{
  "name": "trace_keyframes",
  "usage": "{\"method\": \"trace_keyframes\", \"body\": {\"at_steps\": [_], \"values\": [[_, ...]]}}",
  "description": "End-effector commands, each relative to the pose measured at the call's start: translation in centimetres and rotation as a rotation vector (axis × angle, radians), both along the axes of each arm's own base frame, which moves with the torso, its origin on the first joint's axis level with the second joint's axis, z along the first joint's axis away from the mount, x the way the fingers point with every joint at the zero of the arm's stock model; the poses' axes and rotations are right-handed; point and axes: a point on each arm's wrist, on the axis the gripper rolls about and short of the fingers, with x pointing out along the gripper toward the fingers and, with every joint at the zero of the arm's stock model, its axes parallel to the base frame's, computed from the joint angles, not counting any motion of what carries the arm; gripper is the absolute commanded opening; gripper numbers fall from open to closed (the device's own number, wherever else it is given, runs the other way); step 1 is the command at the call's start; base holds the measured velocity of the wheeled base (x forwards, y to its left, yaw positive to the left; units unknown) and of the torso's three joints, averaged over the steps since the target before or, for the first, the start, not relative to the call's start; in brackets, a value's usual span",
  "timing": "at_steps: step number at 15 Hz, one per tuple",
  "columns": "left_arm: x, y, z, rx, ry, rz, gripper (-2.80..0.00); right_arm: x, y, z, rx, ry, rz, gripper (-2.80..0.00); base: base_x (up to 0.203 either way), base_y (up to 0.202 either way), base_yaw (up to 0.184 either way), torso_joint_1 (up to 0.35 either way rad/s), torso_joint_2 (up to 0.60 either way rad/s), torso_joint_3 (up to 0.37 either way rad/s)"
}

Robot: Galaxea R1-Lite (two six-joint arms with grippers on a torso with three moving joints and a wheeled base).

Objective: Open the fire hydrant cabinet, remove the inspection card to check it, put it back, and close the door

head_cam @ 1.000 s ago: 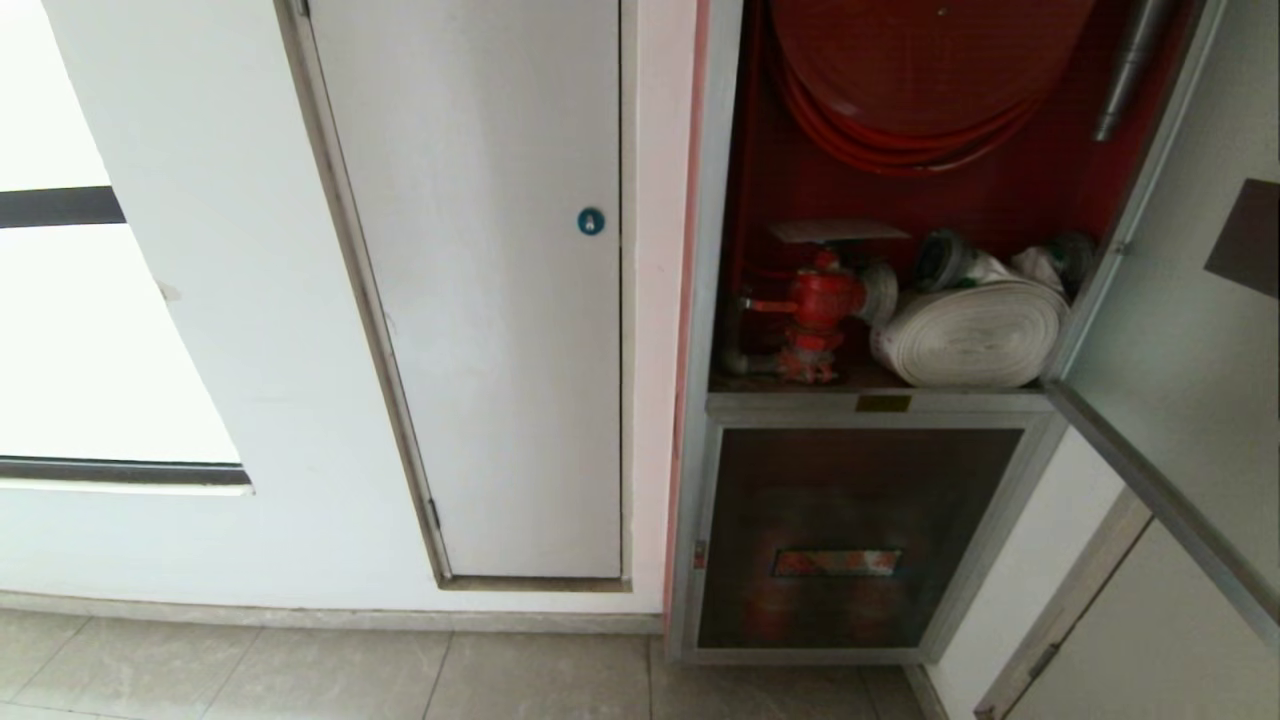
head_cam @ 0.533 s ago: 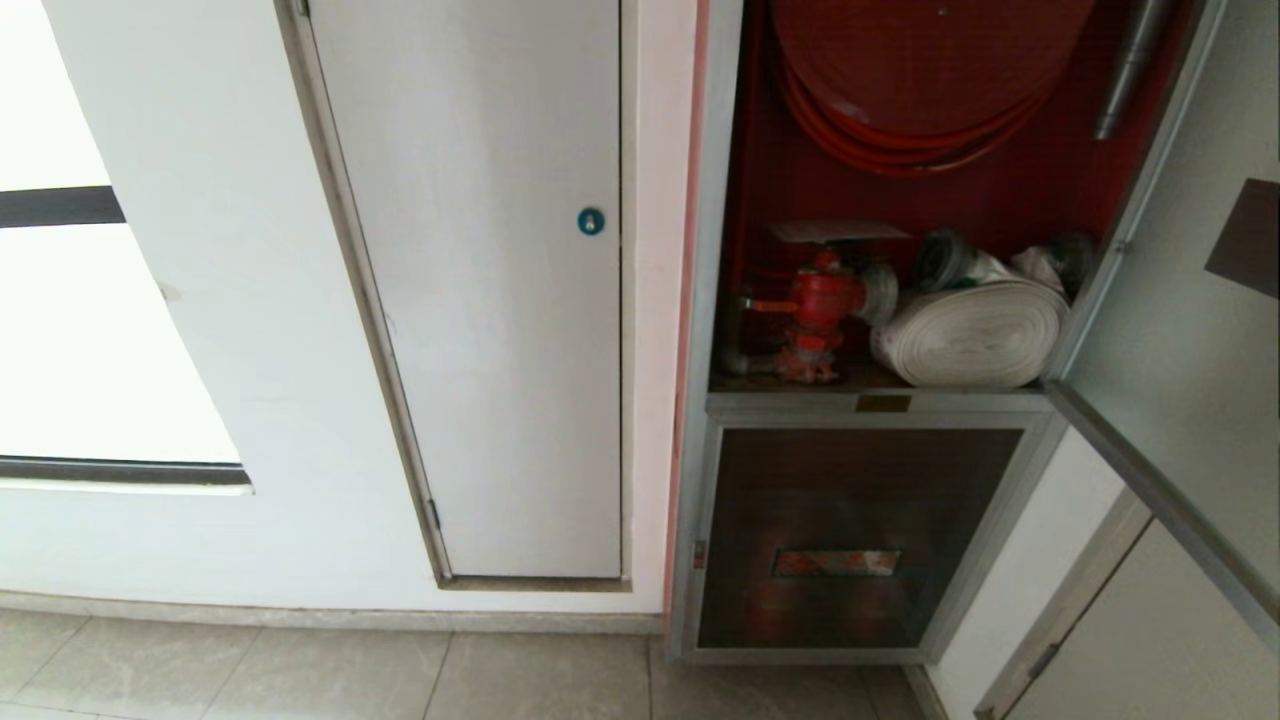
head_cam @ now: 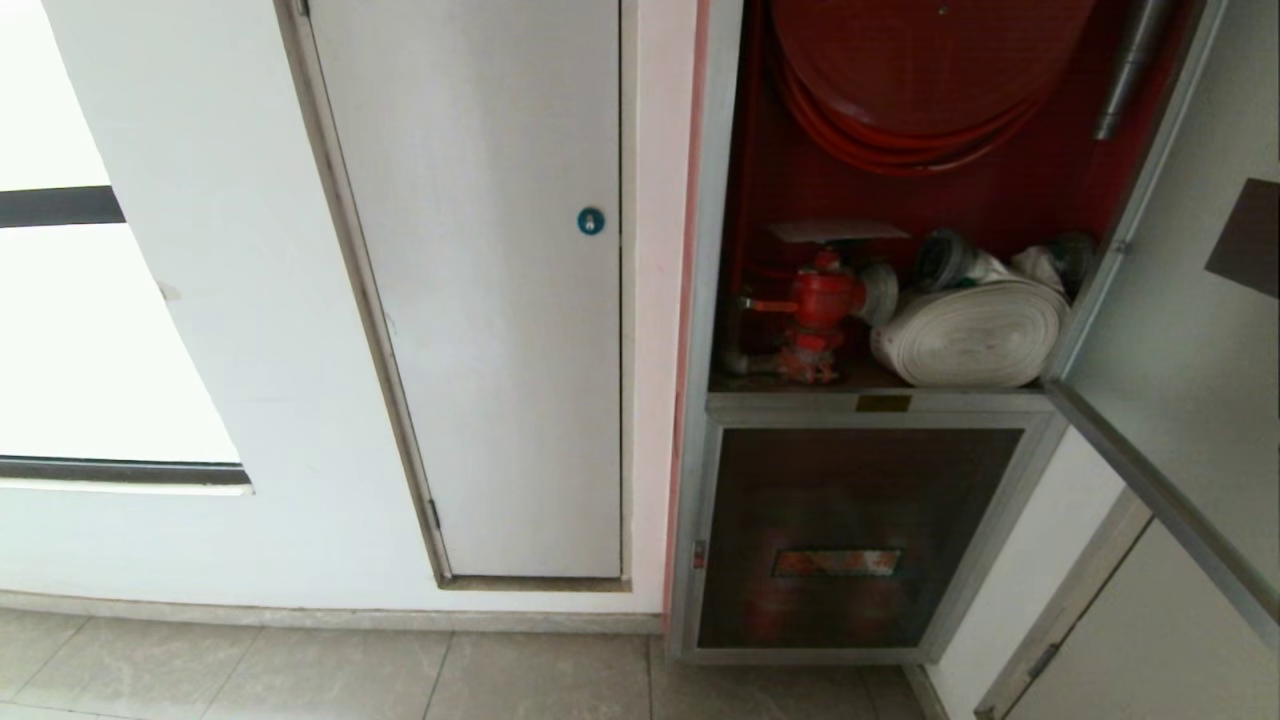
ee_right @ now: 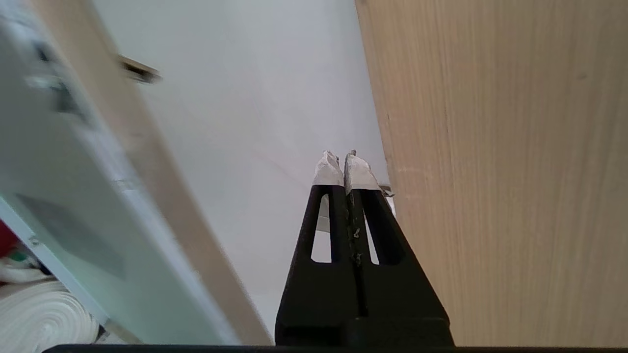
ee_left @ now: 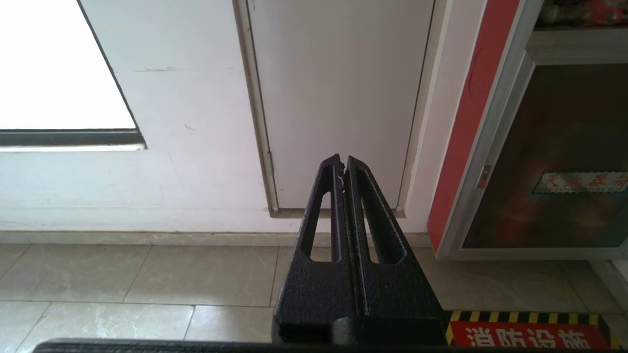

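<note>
The right gripper (ee_right: 342, 167) is seen with jaws pressed together, empty, beside a wooden panel (ee_right: 505, 171) and right of the swung-open door (head_cam: 1180, 340). The left gripper (ee_left: 342, 169) is likewise closed on nothing, low over the floor tiles (ee_left: 147, 279) before the white door (head_cam: 480, 290). The fire hydrant cabinet (head_cam: 705, 300) stands open at far right, showing a red valve (head_cam: 820, 305), a white hose roll (head_cam: 970, 335) and a flat pale sheet (head_cam: 835, 231) above the valve, too indistinct to identify.

Head camera looks forward and down at the open fire hydrant cabinet (head_cam: 880, 330). Left wrist camera faces its lower panel low and near; right wrist camera, close, shares the white hose roll (ee_right: 39, 314).
</note>
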Motion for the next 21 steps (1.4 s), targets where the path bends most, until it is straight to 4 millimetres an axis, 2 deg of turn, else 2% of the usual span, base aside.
{"method": "trace_keyframes", "body": {"at_steps": [1,8,15,21], "values": [[0.1,0.0,-0.2,0.000,0.007,0.000,-2.80,-0.2,-1.7,-0.6,0.035,0.014,-0.017,-2.80,0.000,0.000,0.000,0.000,0.00,0.000],[0.1,0.0,-0.2,0.000,0.007,0.000,-2.80,1.0,-4.2,-1.1,0.054,0.038,0.189,-2.80,0.000,0.000,0.000,0.000,0.00,0.000],[0.1,0.0,-0.2,0.000,0.007,0.000,-2.80,2.5,-4.0,-1.1,0.047,0.054,0.335,-2.80,0.000,0.000,0.000,0.000,0.00,0.000],[0.1,0.0,-0.2,0.000,0.007,0.000,-2.80,2.8,-3.3,-0.9,0.031,0.050,0.376,-2.80,0.000,0.000,0.000,0.000,0.00,0.000]]}}
